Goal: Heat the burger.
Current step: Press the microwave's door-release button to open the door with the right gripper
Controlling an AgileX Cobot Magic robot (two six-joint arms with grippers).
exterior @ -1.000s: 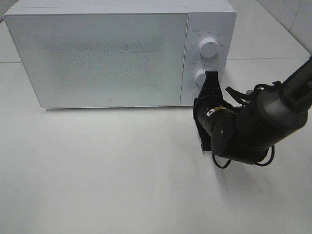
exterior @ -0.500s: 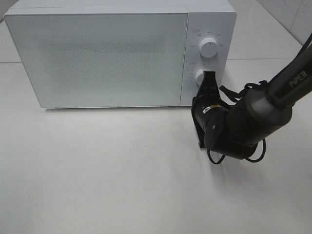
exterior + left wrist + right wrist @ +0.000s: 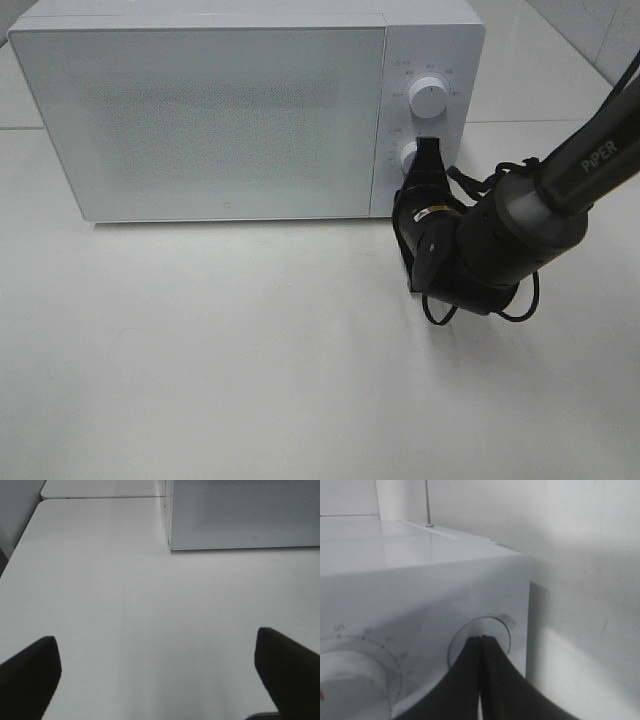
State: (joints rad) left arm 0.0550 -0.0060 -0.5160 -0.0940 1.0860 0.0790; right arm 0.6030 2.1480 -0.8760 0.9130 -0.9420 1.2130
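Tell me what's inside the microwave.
The microwave door is shut; its dotted panel shows nothing behind it, so any contents are hidden. The right tool is at the lower knob.

1 white microwave (image 3: pixel 240 110) is counted on 1 table (image 3: pixel 200 350), with 1 door (image 3: pixel 200 60) and 2 round knobs: 1 upper knob (image 3: pixel 428 97) and 1 lower knob (image 3: pixel 405 157). 1 black arm (image 3: pixel 520 215) is seen in the high view. 2 grippers are counted across the views: 1 right gripper (image 3: pixel 430 150) and 1 left gripper (image 3: pixel 156 640), the latter shown by 2 dark fingers (image 3: pixel 30 672).
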